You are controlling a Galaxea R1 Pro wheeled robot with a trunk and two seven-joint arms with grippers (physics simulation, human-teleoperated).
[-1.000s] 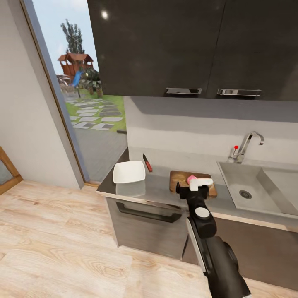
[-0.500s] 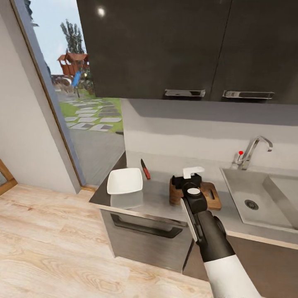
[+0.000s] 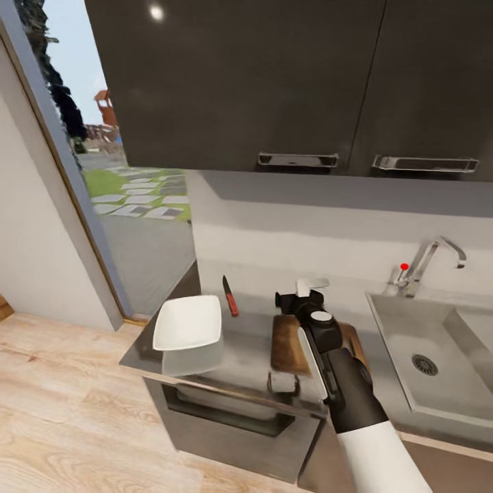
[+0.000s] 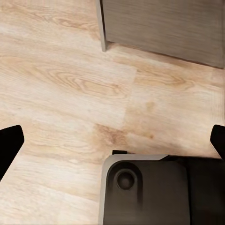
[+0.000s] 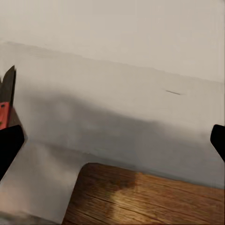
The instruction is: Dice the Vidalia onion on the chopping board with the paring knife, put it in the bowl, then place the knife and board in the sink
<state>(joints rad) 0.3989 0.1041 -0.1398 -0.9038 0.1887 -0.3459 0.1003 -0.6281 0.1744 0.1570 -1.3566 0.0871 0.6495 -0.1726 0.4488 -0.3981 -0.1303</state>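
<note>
Right arm lifted from the board

The right gripper [image 3: 309, 286], low over the chopping board [image 3: 287, 348] beside a pink piece a second ago, has risen and reached toward the back wall; its jaws stand wide apart.

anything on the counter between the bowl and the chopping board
Nothing: in the head view, bare grey countertop separates the bowl from the chopping board. The paring knife lies farther back.

The right arm reaches straight out — its gripper [image 3: 306, 293] wide open, fingers [image 5: 10, 150] far apart, holding nothing.
</note>
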